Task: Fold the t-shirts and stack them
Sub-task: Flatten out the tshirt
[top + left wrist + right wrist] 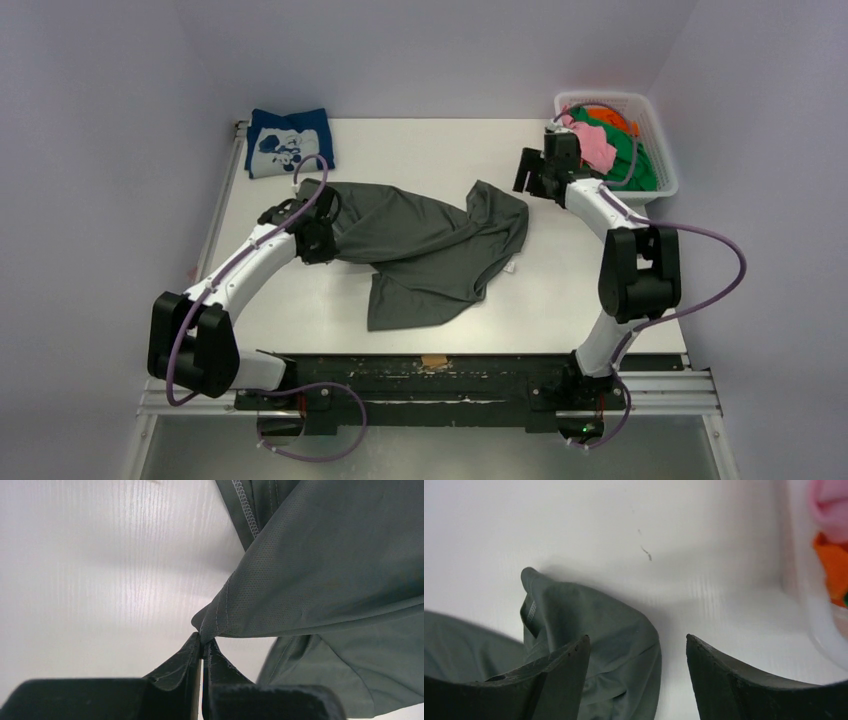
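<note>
The left gripper point(201, 642) pinches a hemmed corner of the grey tee point(420, 240), jaws tight together on the cloth. The tee sprawls crumpled across the table point(560, 290) (one end bunched near the right arm). The right gripper point(638, 640) hangs over that end, jaws wide, nothing between them. A folded navy tee point(289, 142) lies far left; the basket point(600, 97), far right, holds pink, green and orange cloth.
</note>
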